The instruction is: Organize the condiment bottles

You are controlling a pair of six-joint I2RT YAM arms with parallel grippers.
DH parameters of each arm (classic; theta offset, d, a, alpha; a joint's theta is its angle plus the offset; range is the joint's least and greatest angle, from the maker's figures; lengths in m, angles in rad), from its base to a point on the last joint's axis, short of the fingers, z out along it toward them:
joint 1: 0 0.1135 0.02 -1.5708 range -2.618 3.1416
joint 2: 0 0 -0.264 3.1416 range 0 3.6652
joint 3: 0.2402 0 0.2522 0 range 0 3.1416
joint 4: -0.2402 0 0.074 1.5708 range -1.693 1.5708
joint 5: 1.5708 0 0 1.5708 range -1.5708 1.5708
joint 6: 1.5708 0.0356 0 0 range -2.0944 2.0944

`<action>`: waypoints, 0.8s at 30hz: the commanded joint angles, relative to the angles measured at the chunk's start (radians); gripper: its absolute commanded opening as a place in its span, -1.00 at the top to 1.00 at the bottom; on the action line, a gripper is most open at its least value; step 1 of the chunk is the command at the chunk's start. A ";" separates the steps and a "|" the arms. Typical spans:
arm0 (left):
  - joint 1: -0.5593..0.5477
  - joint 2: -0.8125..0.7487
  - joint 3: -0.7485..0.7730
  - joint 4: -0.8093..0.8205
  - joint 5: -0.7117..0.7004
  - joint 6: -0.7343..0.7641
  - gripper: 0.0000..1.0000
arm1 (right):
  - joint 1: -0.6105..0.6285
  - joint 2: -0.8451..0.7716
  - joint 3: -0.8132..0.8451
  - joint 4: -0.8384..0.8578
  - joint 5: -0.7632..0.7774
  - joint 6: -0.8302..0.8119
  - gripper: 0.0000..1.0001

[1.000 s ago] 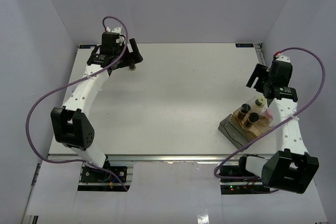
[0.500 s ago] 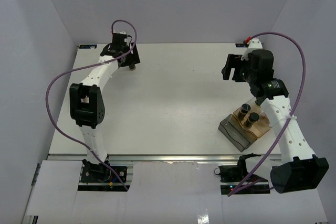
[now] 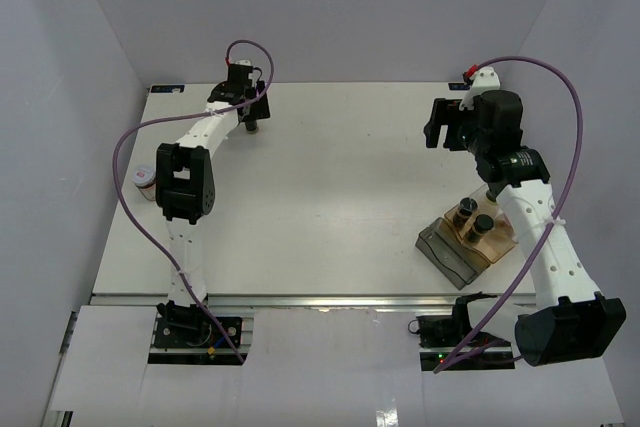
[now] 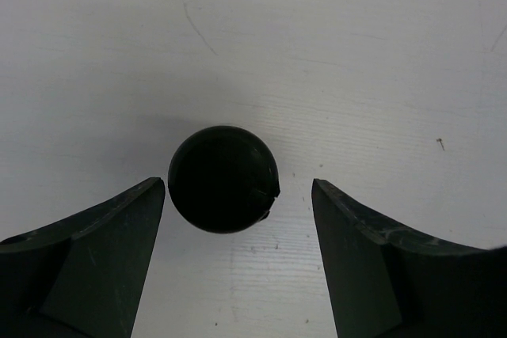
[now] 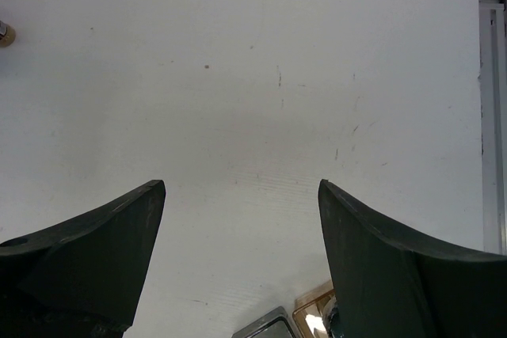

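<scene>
Condiment bottles are scattered: two dark bottles (image 3: 466,212) stand in the tan tray (image 3: 445,252) at near right. A black-capped bottle (image 4: 223,179) stands alone at far left, and a pink-lidded jar (image 3: 146,178) sits by the left edge. Over the last second the left gripper (image 4: 238,185) has narrowed its fingers around the lone bottle; they are spread, not yet pinching, so a pickup looks imminent. The right gripper (image 5: 242,187) has left the tray, fingers spread over the bare white counter (image 3: 340,187). Pale walls (image 3: 330,7) enclose it.
</scene>
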 commanded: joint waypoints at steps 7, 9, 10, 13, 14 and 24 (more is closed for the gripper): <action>0.003 0.015 0.053 0.060 -0.045 0.043 -0.65 | 0.002 -0.033 0.036 0.085 0.042 -0.033 -0.68; 0.003 0.016 0.045 0.070 -0.036 0.043 -0.61 | 0.002 -0.036 0.029 0.091 0.043 -0.034 -0.68; 0.003 0.015 0.038 0.075 -0.031 0.042 -0.58 | 0.002 -0.036 0.026 0.093 0.041 -0.034 -0.68; 0.003 0.014 0.027 0.085 -0.016 0.044 -0.49 | 0.002 -0.034 0.023 0.093 0.041 -0.035 -0.69; 0.003 0.015 0.025 0.082 -0.009 0.044 -0.46 | 0.002 -0.035 0.021 0.093 0.041 -0.037 -0.69; -0.001 -0.041 -0.037 0.080 0.023 0.048 0.31 | 0.002 -0.067 -0.008 0.102 0.035 -0.040 -0.68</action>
